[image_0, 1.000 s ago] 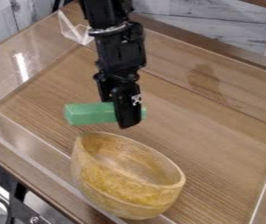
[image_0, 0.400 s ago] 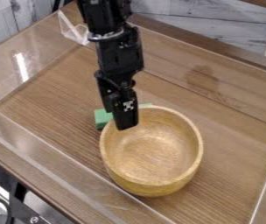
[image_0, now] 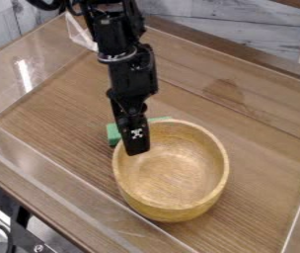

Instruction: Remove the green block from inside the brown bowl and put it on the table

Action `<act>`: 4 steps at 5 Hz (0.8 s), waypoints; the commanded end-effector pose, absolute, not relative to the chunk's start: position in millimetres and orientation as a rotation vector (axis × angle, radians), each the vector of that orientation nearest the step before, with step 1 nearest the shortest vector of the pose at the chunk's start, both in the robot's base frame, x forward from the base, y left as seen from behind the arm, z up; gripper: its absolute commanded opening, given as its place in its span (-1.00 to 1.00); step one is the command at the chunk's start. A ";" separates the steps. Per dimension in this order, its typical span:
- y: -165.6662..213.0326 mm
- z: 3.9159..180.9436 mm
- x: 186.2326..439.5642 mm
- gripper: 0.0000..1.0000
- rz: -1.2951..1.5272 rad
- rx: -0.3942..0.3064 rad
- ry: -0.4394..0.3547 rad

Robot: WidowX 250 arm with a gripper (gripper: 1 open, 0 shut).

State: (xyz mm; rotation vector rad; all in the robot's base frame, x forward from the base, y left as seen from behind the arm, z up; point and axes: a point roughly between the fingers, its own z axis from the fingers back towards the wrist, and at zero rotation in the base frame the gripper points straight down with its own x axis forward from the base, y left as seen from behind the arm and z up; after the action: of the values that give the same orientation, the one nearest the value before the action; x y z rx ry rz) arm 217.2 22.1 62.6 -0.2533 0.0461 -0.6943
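Observation:
The green block [image_0: 114,133] lies on the table [image_0: 252,114] just left of the brown bowl [image_0: 180,170]; only its left end and a strip of its right part show, since the arm hides the rest. My gripper [image_0: 131,144] points down over the block and the bowl's far-left rim. Its jaws stand open, and one black finger [image_0: 137,136] with white marks shows in front of the rim. The bowl stands upright and its inside is empty. I cannot tell whether a finger still touches the block.
Low clear acrylic walls border the table: one runs along the front left [image_0: 40,163], another along the back left [image_0: 40,59]. A pale plank surface [image_0: 264,25] lies beyond the back wall. Bare wood-grain tabletop stretches to the right of the bowl.
A second ago the gripper held the green block above the table beside a tilted bowl. Now the bowl sits upright further right, the block rests on the table, and the gripper has sunk and opened.

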 end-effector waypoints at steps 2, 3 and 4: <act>34.0 62.4 225.1 1.00 -0.694 -0.223 -0.003; 37.0 59.4 226.3 1.00 -0.687 -0.224 -0.008; 39.4 56.7 227.5 1.00 -0.681 -0.225 -0.011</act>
State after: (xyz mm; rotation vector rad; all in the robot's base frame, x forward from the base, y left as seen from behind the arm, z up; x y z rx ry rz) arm 221.9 34.7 50.0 -0.2485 0.0196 -0.6834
